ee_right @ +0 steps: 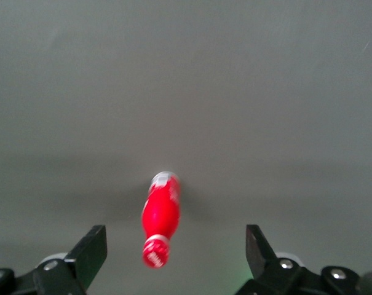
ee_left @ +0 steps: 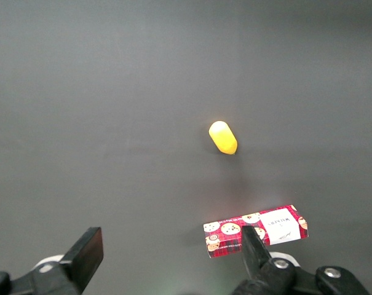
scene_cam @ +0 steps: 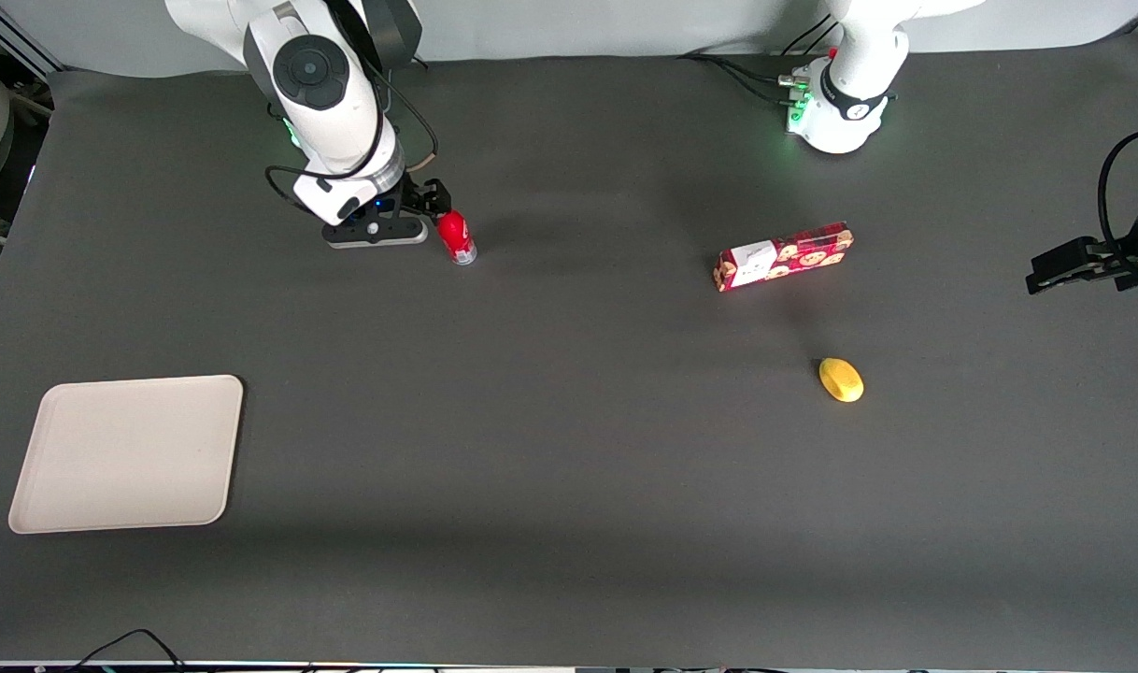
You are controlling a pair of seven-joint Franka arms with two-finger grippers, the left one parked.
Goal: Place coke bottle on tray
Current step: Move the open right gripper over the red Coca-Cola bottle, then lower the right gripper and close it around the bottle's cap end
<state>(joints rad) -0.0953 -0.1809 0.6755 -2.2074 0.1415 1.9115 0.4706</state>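
The coke bottle is small and red with a silvery base, and it stands upright on the dark mat close to the working arm's base. My gripper hangs well above it, open. In the right wrist view the bottle shows from above, its red cap between the two spread fingers of the gripper, touching neither. The cream-beige tray lies flat and bare, much nearer to the front camera than the bottle, at the working arm's end of the table.
A long red biscuit box lies toward the parked arm's end of the table. A small yellow fruit-like object sits nearer to the front camera than the box. Cables run along the table's front edge.
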